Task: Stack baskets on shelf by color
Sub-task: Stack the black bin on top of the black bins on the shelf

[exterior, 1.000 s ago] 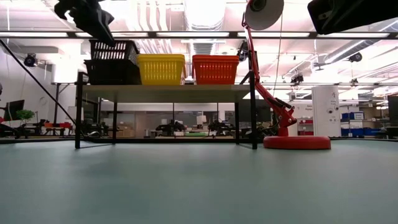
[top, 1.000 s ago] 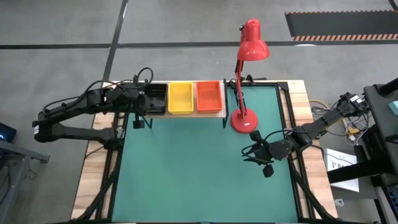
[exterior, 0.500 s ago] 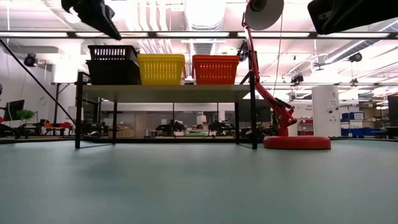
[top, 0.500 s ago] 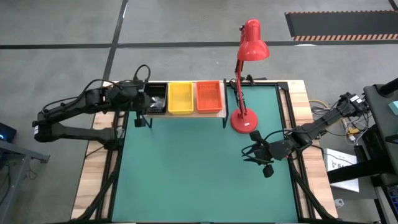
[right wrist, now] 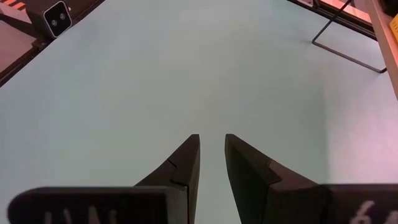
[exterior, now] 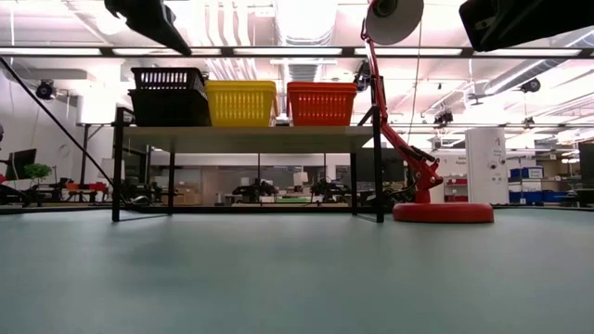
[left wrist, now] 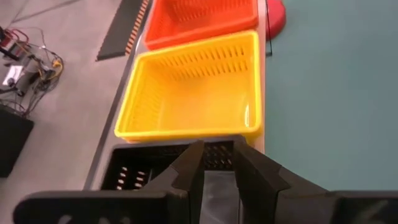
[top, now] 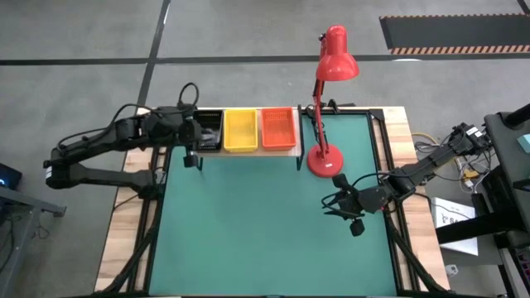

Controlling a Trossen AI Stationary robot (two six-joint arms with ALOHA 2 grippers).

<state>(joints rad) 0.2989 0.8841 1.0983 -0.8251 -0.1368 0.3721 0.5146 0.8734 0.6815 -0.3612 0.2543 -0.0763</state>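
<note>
The tabletop (top: 265, 223) is carrying a shelf (exterior: 251, 135) along its far edge, toward the far-left corner, and a red lamp (top: 325, 157) just beside the shelf's right end. Three stacks are sitting side by side on the shelf: black baskets (exterior: 169, 93) at the left end, yellow baskets (left wrist: 193, 93) in the middle, orange baskets (top: 277, 128) at the right.

Handling judgement: the baskets are appearing light, stiff and mesh-walled, likely slippery on smooth rims; a pinch on one rim or side wall should be serving best.

The left arm is reaching in from the left edge, its left tool (left wrist: 217, 163) hanging above the black stack, fingers slightly parted and holding nothing. The right arm is waiting near the right edge, its right tool (right wrist: 210, 155) narrowly parted, empty, over bare surface.
</note>
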